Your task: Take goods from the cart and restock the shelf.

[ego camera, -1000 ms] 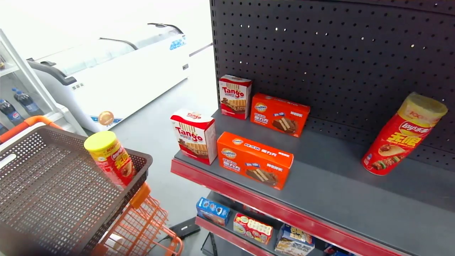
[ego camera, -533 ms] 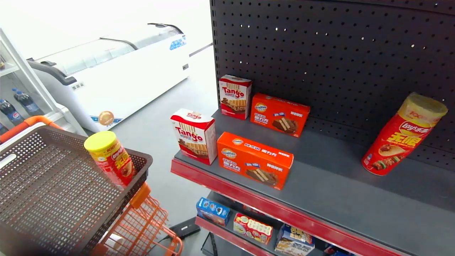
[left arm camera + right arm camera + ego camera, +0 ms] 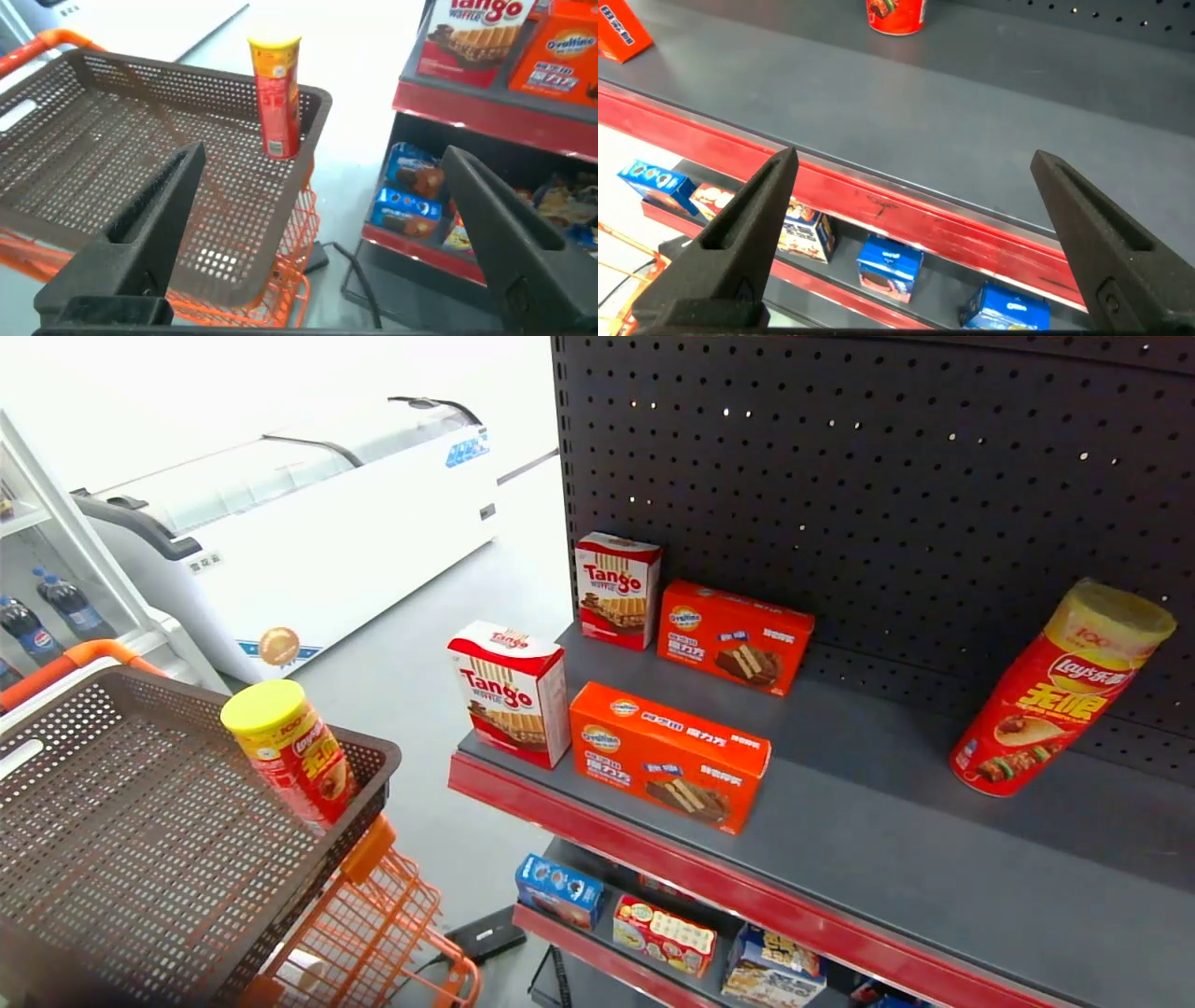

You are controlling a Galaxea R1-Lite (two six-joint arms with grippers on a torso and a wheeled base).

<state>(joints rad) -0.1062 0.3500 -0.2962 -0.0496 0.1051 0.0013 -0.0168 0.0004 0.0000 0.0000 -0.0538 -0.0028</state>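
Observation:
A red chip can with a yellow lid [image 3: 289, 751] stands upright in the far right corner of the cart's brown mesh basket [image 3: 131, 840]. In the left wrist view that chip can [image 3: 275, 96] stands ahead of my left gripper [image 3: 322, 201], which is open and empty, well short of it. A second red chip can [image 3: 1060, 691] stands in front of the pegboard at the shelf's right. My right gripper [image 3: 910, 201] is open and empty, in front of the shelf's red edge [image 3: 906, 201], with that chip can's base [image 3: 896, 16] far behind it.
On the grey shelf [image 3: 887, 821] stand two wafer boxes [image 3: 512, 693] and two orange boxes [image 3: 667, 756] at the left; its middle is bare. Lower shelves hold small boxes [image 3: 658, 933]. A white chest freezer [image 3: 289, 537] stands behind the orange cart frame [image 3: 373, 933].

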